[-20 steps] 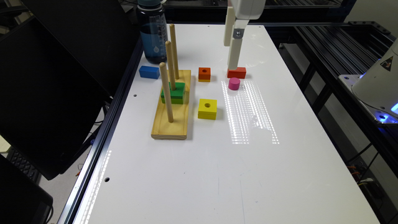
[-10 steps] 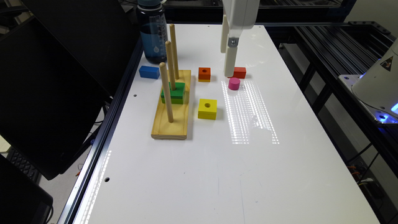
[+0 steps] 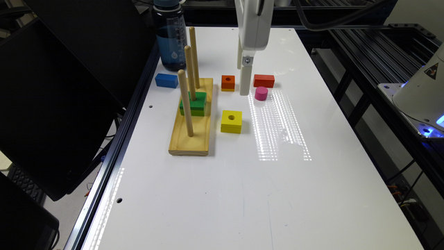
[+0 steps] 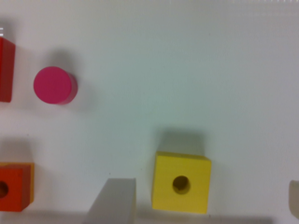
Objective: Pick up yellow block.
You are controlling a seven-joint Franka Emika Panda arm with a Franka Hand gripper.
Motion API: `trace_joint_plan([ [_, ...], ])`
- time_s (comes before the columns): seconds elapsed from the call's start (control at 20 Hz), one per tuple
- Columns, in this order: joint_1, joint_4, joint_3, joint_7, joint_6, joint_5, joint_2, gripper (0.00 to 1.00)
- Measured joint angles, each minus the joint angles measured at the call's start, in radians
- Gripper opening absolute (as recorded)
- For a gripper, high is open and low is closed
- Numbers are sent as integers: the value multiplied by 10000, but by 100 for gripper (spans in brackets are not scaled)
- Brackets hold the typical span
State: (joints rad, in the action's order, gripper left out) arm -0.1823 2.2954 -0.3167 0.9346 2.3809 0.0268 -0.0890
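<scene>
The yellow block (image 3: 231, 121), a bright square with a round hole in its top, lies flat on the white table (image 3: 242, 194) beside the wooden peg base. My gripper (image 3: 244, 91) hangs above the table, farther back than the block, between the orange holed block (image 3: 228, 82) and the pink cylinder (image 3: 261, 93). In the wrist view the yellow block (image 4: 181, 182) sits between the two grey fingers (image 4: 113, 201), which stand far apart and touch nothing. The gripper (image 4: 204, 184) is open and holds nothing.
A wooden base (image 3: 190, 121) with three upright pegs carries a green block (image 3: 193, 102) on the exterior view's left. A blue block (image 3: 166, 80) and a dark water bottle (image 3: 170, 34) stand behind it. A red block (image 3: 264, 80) lies behind the pink cylinder.
The gripper has moved toward the exterior view's left and nearer the yellow block, from beside the red block to between the orange block and the pink cylinder. No block has moved.
</scene>
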Motion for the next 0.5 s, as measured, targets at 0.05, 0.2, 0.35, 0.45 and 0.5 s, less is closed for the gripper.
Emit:
trace_joint_plan([
  [0.05,-6,-1,0,0,28,12,-47,100],
  [0.2,-30,-1,9,51,357,148,-446,100],
  [0.35,-52,-47,19,124,618,296,-771,100],
  [0.45,-57,-81,19,126,617,306,-789,100],
  [0.5,-57,-87,18,126,617,306,-788,100],
])
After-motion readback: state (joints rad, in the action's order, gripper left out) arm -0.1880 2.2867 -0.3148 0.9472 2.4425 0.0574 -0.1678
